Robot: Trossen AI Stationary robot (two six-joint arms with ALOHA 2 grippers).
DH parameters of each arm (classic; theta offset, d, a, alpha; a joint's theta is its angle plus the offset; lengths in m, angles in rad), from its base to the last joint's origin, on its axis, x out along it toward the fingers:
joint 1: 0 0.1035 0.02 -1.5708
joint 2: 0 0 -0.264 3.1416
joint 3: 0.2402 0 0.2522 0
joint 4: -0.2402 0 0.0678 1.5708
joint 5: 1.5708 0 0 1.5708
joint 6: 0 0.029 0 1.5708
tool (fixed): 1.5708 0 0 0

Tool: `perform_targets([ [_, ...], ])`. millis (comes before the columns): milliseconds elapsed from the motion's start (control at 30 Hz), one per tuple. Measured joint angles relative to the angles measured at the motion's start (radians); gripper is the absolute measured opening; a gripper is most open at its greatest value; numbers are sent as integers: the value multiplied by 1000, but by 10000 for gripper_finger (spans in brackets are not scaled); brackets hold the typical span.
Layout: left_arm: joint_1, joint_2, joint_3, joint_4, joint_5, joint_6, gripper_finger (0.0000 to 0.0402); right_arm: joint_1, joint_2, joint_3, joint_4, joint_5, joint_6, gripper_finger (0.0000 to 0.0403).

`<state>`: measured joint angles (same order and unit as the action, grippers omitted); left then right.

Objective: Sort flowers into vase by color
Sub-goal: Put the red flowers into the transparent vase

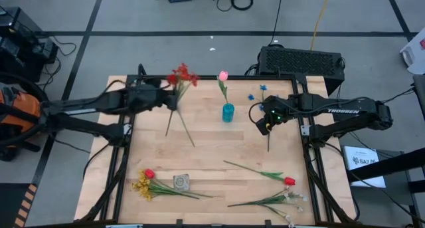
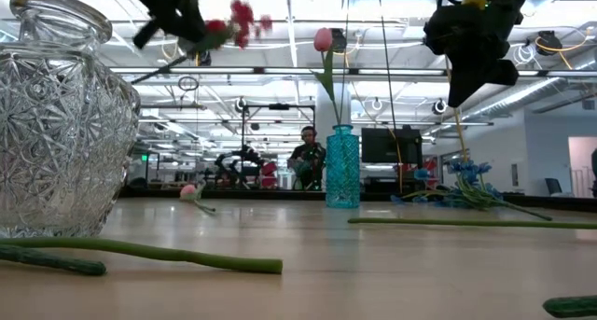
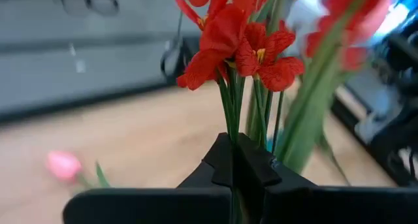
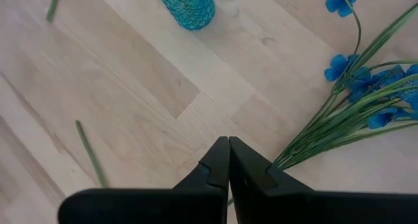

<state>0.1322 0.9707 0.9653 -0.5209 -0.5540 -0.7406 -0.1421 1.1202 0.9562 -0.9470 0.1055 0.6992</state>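
With jaws pinching the red cluster [image 1: 182, 76] left of the teal vase [image 1: 228, 112], the left gripper [image 1: 170, 98] is risking long stems slipping or sweeping the pink tulip [image 1: 223, 76] standing in that one vase, while the right gripper [image 1: 264, 125], jaws pressed together, is hovering to its right by one blue spray [image 4: 366, 93].

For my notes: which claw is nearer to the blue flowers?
The right claw: it hovers shut right above the stems of the blue flowers. The left claw, shut on the red flowers, is across the teal vase.
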Motion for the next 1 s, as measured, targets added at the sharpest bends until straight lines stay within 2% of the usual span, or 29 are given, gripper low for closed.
perform_targets([
  [67,-58,-25,-17,53,-103,19,3,0,0,0,0,0,-4,0],
  [167,-151,-41,-48,141,-206,66,3,0,0,0,0,0,-14,0],
  [267,-247,-39,-101,289,-264,145,3,0,0,0,1,0,-32,0],
  [367,-333,-38,-177,499,-273,235,3,0,0,0,2,0,-39,0],
  [467,-405,-36,-263,717,-228,348,3,0,0,0,3,0,-49,0],
  [567,-448,-36,-332,869,-100,432,3,0,0,0,4,0,-57,0],
  [700,-475,-24,-353,870,47,433,9,0,0,0,7,0,-63,0],
  [867,-486,5,-352,937,56,451,11,0,0,0,36,-1,-56,0],
  [1000,-496,20,-352,1097,62,603,4,0,0,0,67,-1,-25,0],
])
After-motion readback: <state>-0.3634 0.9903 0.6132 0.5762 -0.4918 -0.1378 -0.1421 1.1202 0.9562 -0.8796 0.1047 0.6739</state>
